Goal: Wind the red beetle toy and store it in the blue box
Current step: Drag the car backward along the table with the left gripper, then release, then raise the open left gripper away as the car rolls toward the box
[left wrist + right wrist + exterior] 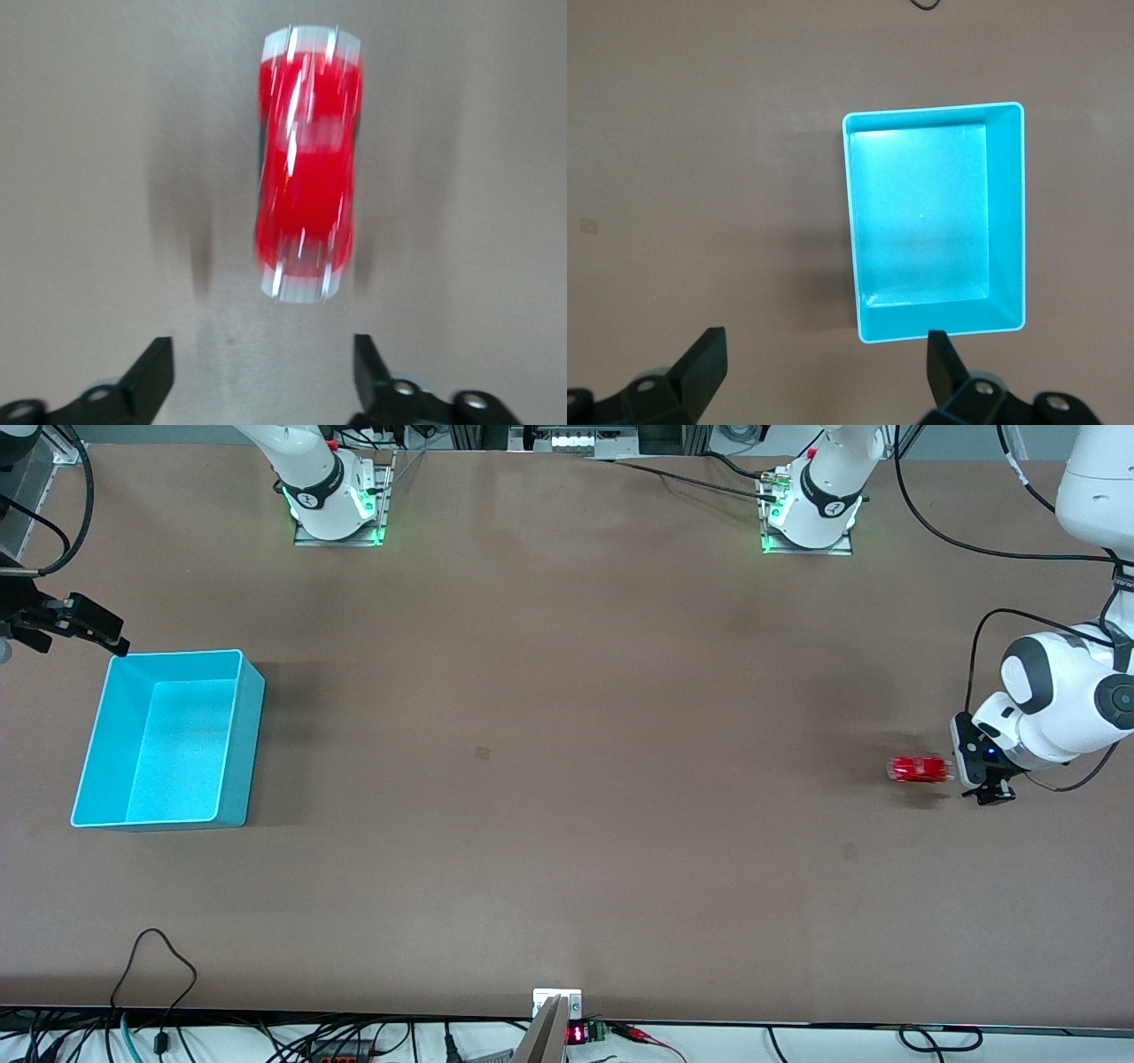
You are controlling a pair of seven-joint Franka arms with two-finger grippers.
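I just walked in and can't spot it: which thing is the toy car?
Start at the brown table and go to the left arm's end. There, on the tabletop beside the left claw, whose fingers are open, sits the red beetle toy. It is tiny, glossy red, the only red thing on the table.

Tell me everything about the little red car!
The car is tiny, glossy red and rounded like a beetle, with silvery ends; it looks like plastic. It sits on its wheels on the table at the left arm's end, streaked with blur. Nothing grips it: the open left gripper is just beside it.
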